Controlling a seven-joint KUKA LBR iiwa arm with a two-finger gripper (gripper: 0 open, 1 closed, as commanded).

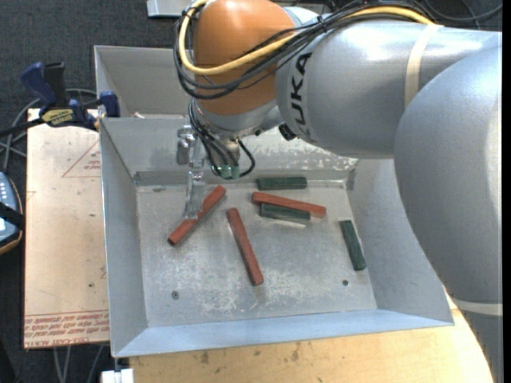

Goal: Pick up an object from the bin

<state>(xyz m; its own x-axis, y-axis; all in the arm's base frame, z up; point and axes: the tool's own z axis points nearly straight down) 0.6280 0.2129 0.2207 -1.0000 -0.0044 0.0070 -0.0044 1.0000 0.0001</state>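
Grey arm (383, 78) reaches from the right, end effector (194, 204) lowered onto a red-brown stick (183, 230) — open or closed, cannot tell.

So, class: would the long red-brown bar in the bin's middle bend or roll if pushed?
The red-brown bar lies straight, so probably stiff. Its sides look flat, so it would likely slide, not roll. Slim, so probably light.

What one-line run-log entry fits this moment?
gripper: low over red-brown bar, left of bin | lifted: nothing yet | other bars: scattered to its right
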